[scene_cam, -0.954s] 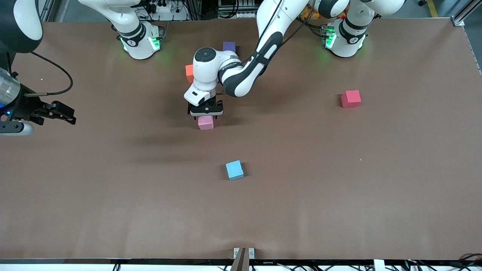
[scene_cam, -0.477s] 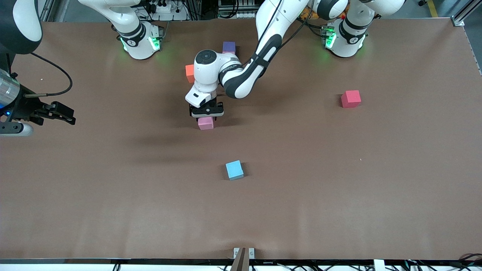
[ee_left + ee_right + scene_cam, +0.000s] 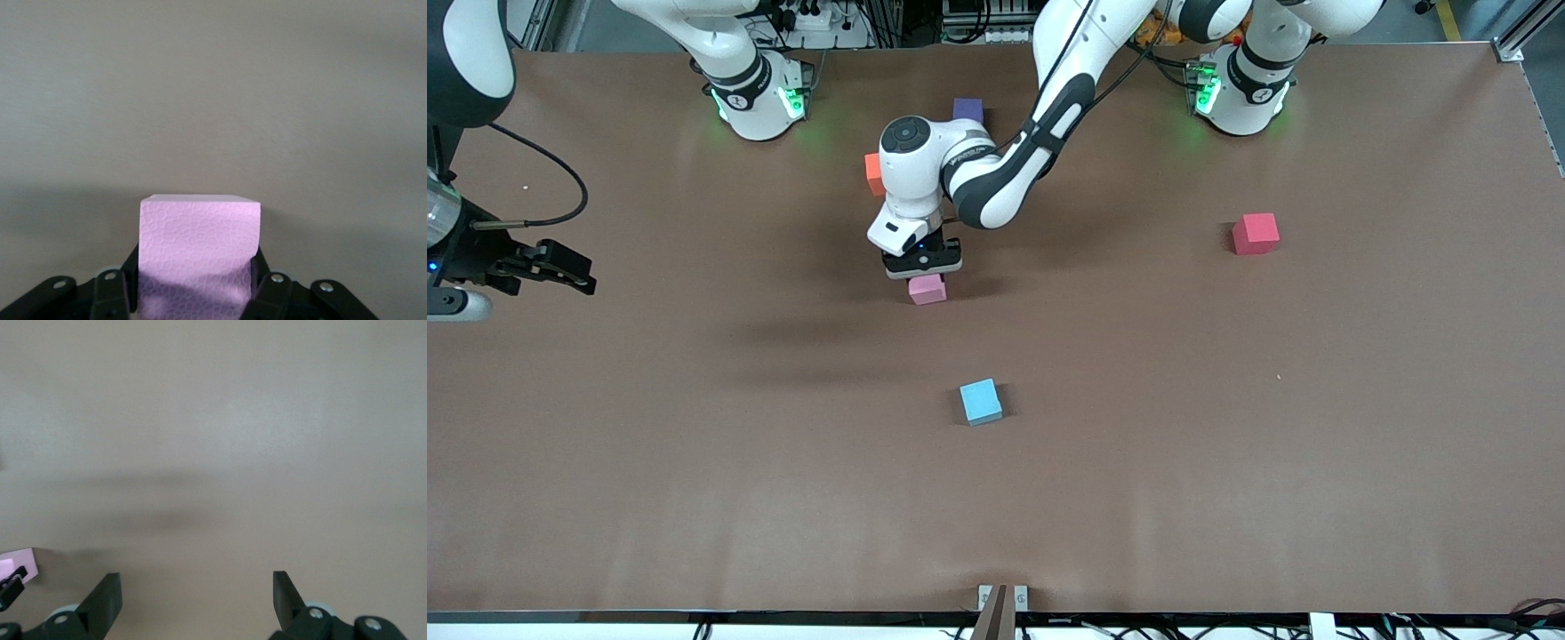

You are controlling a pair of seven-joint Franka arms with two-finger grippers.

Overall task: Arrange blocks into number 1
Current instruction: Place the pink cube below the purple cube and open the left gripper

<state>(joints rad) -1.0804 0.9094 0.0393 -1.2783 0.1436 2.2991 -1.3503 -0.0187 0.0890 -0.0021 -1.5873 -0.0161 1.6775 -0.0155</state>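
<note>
My left gripper (image 3: 924, 276) is shut on a pink block (image 3: 927, 291) near the middle of the table. In the left wrist view the pink block (image 3: 199, 240) fills the gap between both fingers (image 3: 259, 279) of the left gripper (image 3: 198, 293). I cannot tell whether it touches the table. Partly hidden by the left arm are an orange block (image 3: 872, 172) and a purple block (image 3: 967, 108), both close to the robots' bases. My right gripper (image 3: 560, 268) hangs open and empty over the right arm's end of the table. No green block shows.
A blue block (image 3: 980, 401) lies nearer to the front camera than the pink one. A red block (image 3: 1255, 233) sits toward the left arm's end. The right wrist view shows the right gripper (image 3: 193, 600) over bare brown table (image 3: 233, 440), the pink block (image 3: 17, 563) at its edge.
The left gripper has shifted a little toward the left arm's end and turned slightly, carrying the pink block. The right gripper has drifted slightly outward.
</note>
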